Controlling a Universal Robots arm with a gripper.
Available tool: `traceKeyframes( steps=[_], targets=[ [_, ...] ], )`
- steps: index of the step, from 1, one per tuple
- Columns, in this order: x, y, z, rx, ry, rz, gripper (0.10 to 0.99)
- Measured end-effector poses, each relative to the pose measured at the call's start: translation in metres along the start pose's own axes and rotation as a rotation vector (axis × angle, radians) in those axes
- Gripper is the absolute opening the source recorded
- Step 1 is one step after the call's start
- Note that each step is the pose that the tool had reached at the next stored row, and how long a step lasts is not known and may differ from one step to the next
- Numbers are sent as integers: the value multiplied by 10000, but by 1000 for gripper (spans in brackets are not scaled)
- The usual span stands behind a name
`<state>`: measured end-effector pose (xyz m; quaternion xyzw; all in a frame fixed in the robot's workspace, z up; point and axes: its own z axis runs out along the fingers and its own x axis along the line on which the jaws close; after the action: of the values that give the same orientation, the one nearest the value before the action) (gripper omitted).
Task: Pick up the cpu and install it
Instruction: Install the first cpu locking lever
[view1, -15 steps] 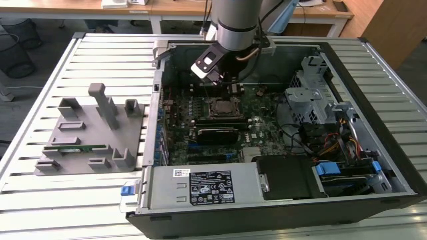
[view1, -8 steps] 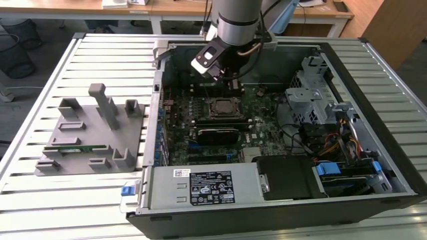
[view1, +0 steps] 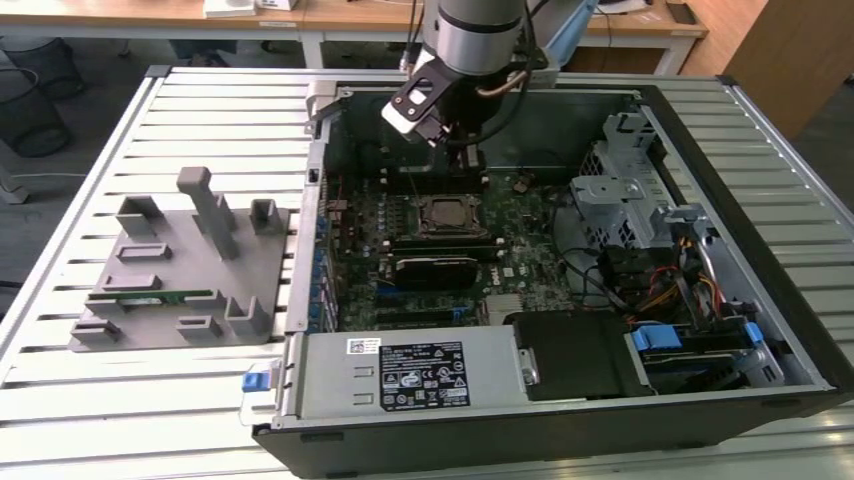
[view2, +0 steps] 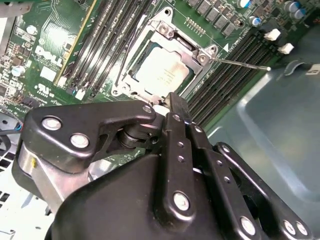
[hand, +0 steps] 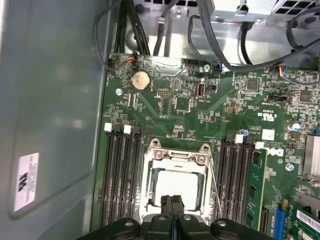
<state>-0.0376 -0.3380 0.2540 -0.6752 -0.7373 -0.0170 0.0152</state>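
Silver-grey metal tops the cpu (hand: 177, 181), lying flat in the socket (hand: 150, 155) on the green board (hand: 225, 117). Light, stiff, thin and delicate underneath, I judge; best held by opposite edges. The tool (hand: 172, 200) hovers just above it, fingers (hand: 166, 202) pressed together, holding nothing.

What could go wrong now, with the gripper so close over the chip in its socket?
The gripper sits right over the chip's edge; pushing down or sideways might tilt it or harm the contacts beneath. The thin lever juts out beside the socket frame, so the gripper could snag it when it moves away. Whether the chip lies fully flat I cannot tell.
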Motion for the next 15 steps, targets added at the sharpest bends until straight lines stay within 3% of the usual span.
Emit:
traceKeyframes(
  steps=[4, 15],
  targets=[
    [2, 0, -38, 0, 16, -47, 106],
    [2, 0, -37, 92, 23, -2010, 106]
  ],
)
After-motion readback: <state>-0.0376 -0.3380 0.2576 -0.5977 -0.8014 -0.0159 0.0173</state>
